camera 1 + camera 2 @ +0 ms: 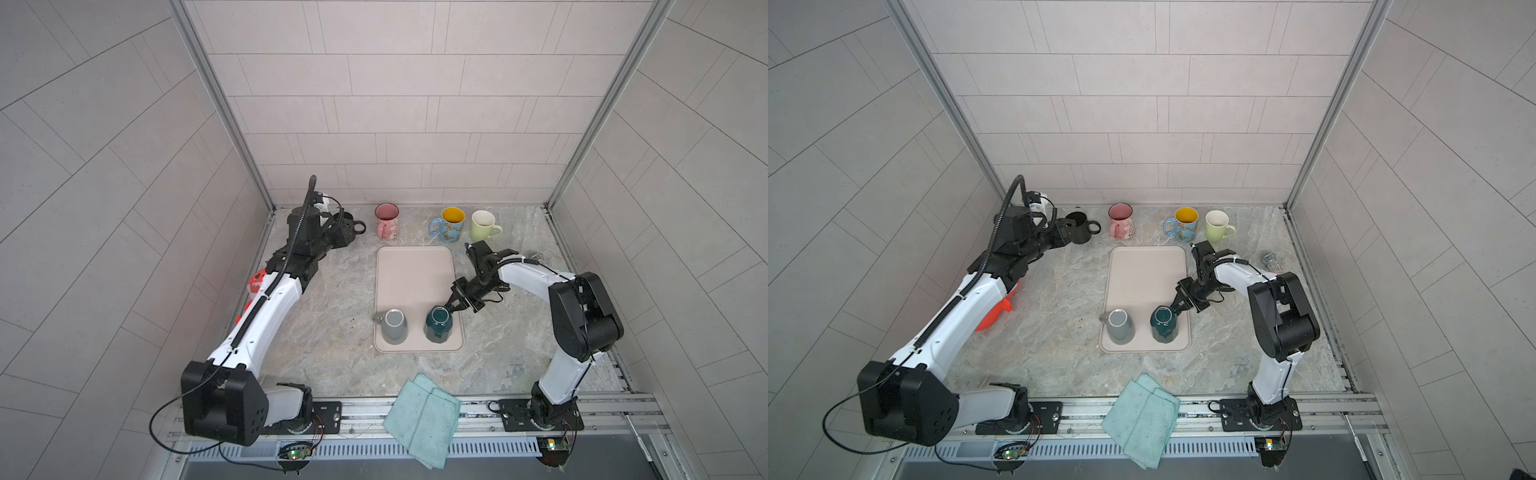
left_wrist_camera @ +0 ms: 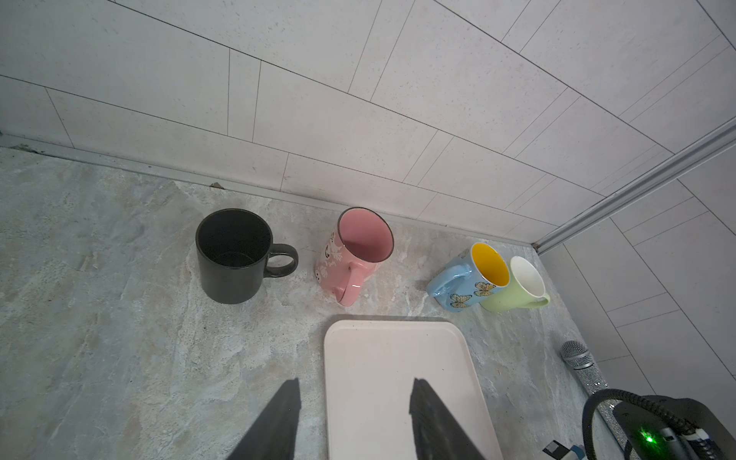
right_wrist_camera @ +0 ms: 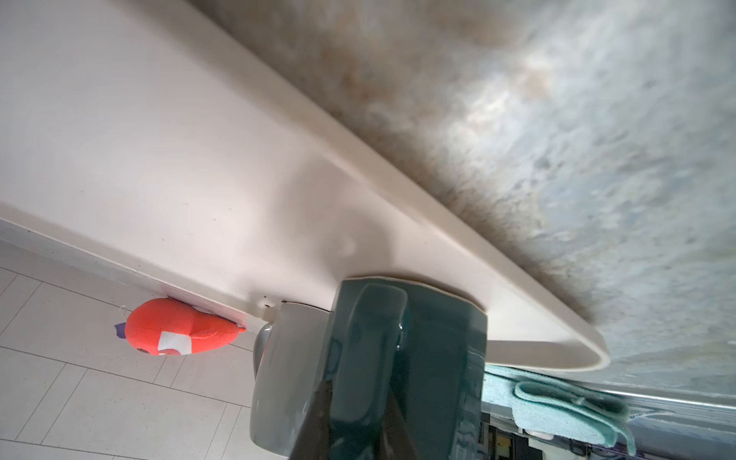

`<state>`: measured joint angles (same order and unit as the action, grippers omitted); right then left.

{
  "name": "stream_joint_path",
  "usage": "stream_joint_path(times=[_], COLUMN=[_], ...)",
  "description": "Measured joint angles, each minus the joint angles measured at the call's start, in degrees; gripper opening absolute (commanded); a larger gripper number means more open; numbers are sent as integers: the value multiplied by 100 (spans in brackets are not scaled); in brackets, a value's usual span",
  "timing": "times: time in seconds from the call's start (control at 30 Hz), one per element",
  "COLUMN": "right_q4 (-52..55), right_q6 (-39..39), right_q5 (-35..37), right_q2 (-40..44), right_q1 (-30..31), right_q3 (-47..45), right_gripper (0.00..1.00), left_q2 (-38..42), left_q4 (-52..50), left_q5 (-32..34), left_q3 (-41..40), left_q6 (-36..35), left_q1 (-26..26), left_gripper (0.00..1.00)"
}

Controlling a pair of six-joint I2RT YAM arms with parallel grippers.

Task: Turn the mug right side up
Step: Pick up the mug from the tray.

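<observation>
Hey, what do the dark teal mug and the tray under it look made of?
The dark teal mug: likely glazed ceramic, glossy, with sharp highlights on its handle. The tray: probably matte plastic or silicone, pale pink, rounded rim, no glare.

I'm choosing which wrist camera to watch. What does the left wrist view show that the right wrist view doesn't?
Only left wrist: the open left gripper and four upright mugs: black mug, pink mug, blue mug, green mug. Only right wrist: the right gripper shut on the handle of the teal mug, the grey mug beside it, a red plush toy, a cloth. Both: the tray and the tabletop.
</observation>
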<state>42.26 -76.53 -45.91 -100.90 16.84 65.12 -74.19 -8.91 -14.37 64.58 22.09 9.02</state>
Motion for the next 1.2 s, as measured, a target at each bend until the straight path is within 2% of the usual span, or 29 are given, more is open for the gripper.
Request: stream_joint_path(times=[0.3,1.2], right_q4=[-269,-1274], right_q6=[188,389], right_q5=[229,310], right_q2=[42,42], right_q1=[15,190], right_q3=[258,269], right_gripper=[0,0], left_q2=[0,-33], left_q4=[0,0], left_q5=[-83,-129], left_q3=[0,0], left_q6=[26,46], left_q1=[0,0], left_gripper=[50,50])
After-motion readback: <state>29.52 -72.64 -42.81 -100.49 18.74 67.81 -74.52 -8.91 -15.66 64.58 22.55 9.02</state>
